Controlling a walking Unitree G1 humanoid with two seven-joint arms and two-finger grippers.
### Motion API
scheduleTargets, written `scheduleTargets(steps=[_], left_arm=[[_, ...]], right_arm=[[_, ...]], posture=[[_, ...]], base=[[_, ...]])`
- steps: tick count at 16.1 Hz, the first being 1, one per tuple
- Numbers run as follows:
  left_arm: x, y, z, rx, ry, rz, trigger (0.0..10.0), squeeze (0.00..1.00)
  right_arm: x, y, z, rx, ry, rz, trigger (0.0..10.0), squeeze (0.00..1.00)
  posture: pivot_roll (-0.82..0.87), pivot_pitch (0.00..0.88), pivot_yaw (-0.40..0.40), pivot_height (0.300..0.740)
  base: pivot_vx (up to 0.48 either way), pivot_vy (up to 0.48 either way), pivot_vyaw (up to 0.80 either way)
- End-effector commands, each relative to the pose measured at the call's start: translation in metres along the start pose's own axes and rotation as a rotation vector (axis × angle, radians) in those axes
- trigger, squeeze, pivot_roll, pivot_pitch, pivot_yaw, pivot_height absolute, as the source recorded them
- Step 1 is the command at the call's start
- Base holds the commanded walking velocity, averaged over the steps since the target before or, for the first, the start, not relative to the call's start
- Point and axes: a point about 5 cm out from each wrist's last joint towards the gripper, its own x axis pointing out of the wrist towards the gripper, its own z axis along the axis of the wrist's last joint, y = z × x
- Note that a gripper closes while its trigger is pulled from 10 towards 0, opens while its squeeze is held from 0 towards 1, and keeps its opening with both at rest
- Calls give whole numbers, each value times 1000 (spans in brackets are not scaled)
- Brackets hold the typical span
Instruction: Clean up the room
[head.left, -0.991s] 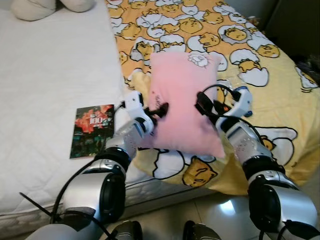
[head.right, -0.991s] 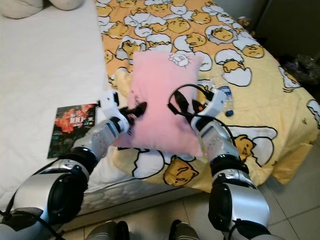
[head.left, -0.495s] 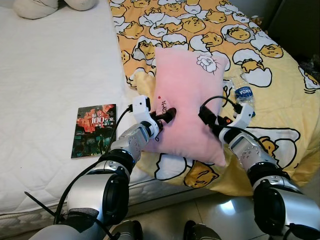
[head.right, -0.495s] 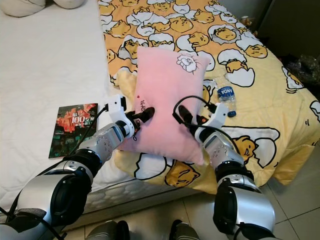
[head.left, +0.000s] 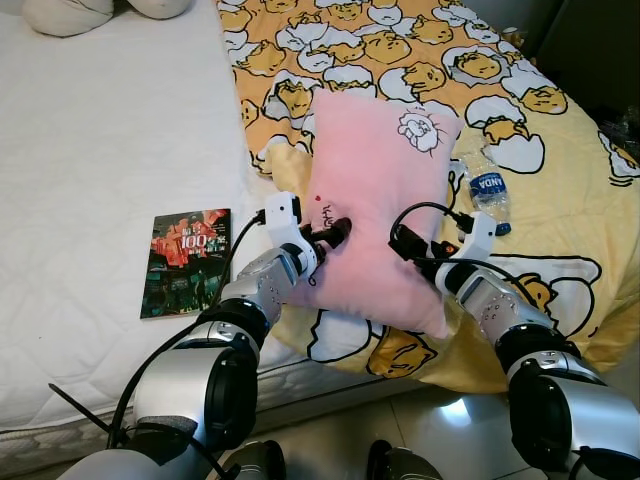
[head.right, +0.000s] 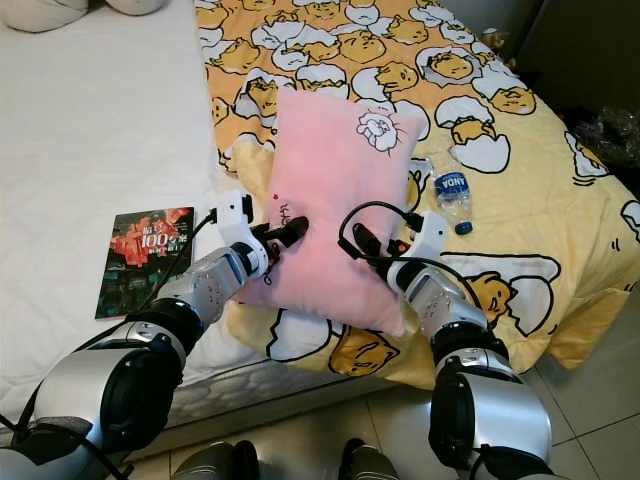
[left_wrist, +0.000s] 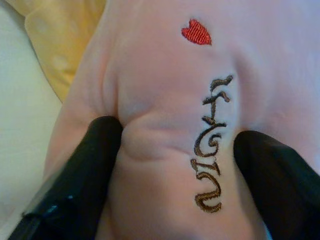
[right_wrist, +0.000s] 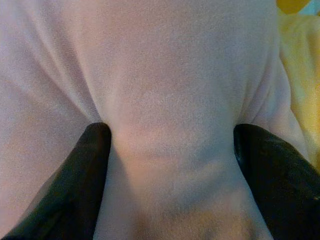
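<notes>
Rectangular pink plush pillow (head.left: 375, 205) with a small cartoon patch lies on the yellow egg-print duvet (head.left: 560, 170) at the bed's near edge. Left gripper (head.left: 325, 238) pinches a fold of its near left side beside brown embroidered lettering (left_wrist: 210, 145); right gripper (head.left: 405, 247) is clamped on a fold of its near right side. Clear plastic water bottle (head.left: 487, 187) lies just beside the pillow. Dark paperback book (head.left: 185, 260) rests on the white mattress (head.left: 110, 150).

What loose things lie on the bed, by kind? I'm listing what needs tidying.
Pink pillow: 1, pinched by left hand and right hand
Book: 1
Water bottle: 1
Pale cushions at the bed's head: 2, both cut off by the frame
Total: 5
</notes>
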Motion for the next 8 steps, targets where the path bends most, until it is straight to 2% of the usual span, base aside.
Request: scheduleTargets(steps=[1,5,8], left_arm=[[-2,0,-19,-7,58,-1,0,0],[-3,0,-32,-21,74,-9,0,0],[-4,-1,-36,14,81,-24,0,0]], right_arm=[[-6,-9,-31,16,108,-53,0,0],[-6,-9,-35,76,72,-50,0,0],[-15,-17,-44,71,68,-52,0,0]], posture=[[-133,160,30,740],[-132,131,38,740],[-143,71,46,740]], base=[[0,0,0],[0,0,0],[0,0,0]])
